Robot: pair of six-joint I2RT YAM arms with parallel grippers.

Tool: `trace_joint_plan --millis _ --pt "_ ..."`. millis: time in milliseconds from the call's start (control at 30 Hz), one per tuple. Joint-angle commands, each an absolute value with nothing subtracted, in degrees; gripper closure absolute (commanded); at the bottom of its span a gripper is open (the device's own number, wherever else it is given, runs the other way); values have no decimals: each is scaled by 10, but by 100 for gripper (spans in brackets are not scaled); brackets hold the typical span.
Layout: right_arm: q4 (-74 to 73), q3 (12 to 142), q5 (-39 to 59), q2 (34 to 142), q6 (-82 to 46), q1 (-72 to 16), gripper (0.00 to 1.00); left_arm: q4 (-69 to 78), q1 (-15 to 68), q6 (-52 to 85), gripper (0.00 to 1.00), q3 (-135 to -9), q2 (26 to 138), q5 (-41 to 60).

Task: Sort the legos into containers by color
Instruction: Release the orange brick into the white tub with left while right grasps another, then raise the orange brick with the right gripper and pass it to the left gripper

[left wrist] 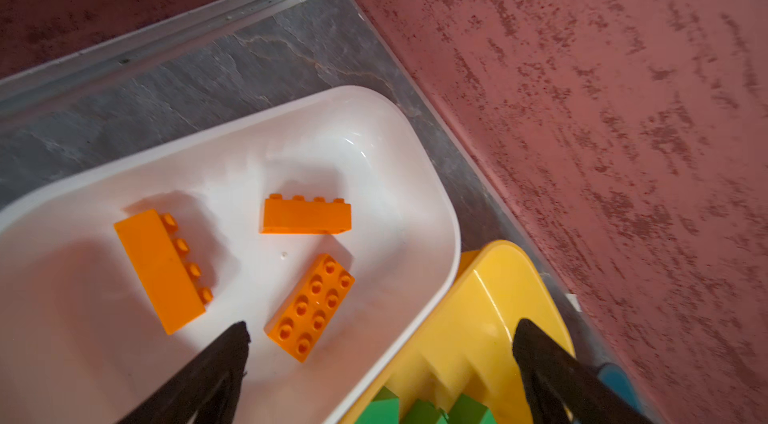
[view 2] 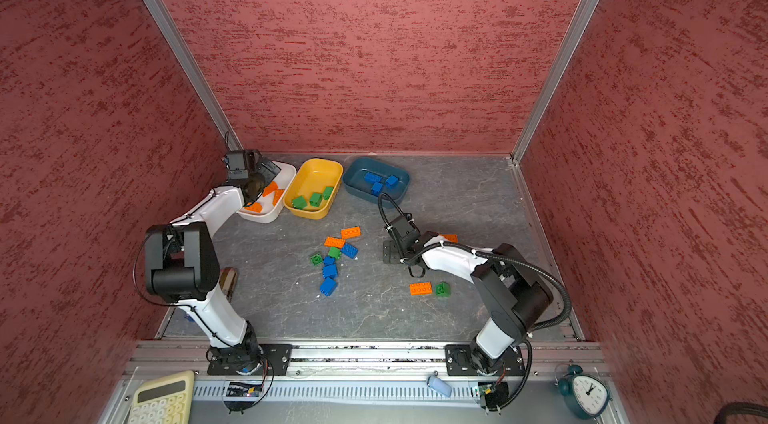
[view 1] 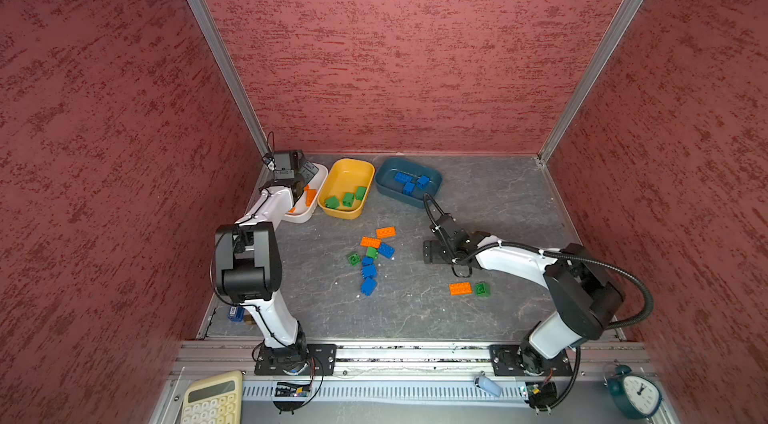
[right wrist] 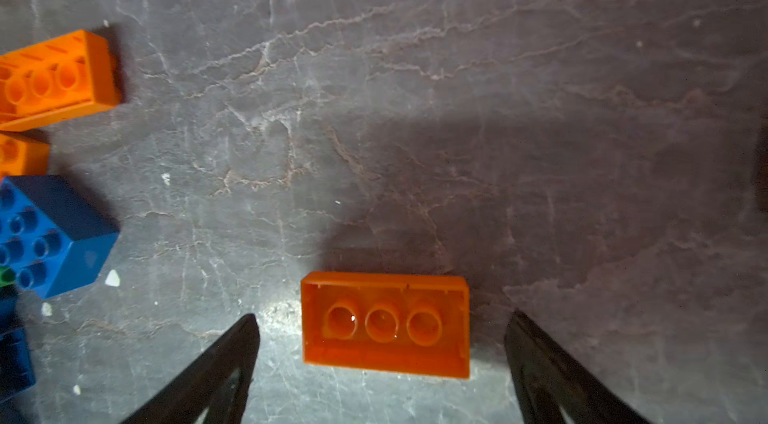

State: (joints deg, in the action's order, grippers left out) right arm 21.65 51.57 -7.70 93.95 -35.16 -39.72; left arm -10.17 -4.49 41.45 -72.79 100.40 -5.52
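My left gripper [left wrist: 382, 325] hangs open and empty over the white container [left wrist: 353, 143], next to the yellow container [left wrist: 494, 276]. Three orange legos [left wrist: 309, 216] lie in the white one. In both top views green legos [view 1: 348, 198] sit in the yellow container [view 1: 347, 175] and blue legos [view 1: 409, 182] in the teal container [view 1: 399, 197]. My right gripper [right wrist: 383, 316] is open low over the table. An upside-down orange lego [right wrist: 386, 324] lies between its fingers, with gaps on both sides. The gripper [view 1: 432, 251] hides that lego in both top views.
A loose pile of orange, green and blue legos [view 1: 370, 258] lies mid-table, left of my right gripper. An orange lego [view 1: 460, 288] and a green one [view 1: 482, 289] lie near the right arm. Red walls close three sides. A calculator [view 1: 212, 399] and a clock [view 1: 636, 397] sit beyond the front rail.
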Motion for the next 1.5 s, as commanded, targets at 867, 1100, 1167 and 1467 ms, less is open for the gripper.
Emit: trace_joint_plan --millis 867,1100,1167,1467 --pt "291 562 -111 1001 -354 -422 25 -121 191 361 1 -660 870 -84" --pt "261 529 -113 968 -364 -423 34 -140 200 331 1 -682 887 -42" --pt "245 526 -115 959 -348 -422 38 -163 200 304 1 -707 907 20" --pt "66 476 -122 882 -220 -423 48 -289 212 209 0 -785 973 204"
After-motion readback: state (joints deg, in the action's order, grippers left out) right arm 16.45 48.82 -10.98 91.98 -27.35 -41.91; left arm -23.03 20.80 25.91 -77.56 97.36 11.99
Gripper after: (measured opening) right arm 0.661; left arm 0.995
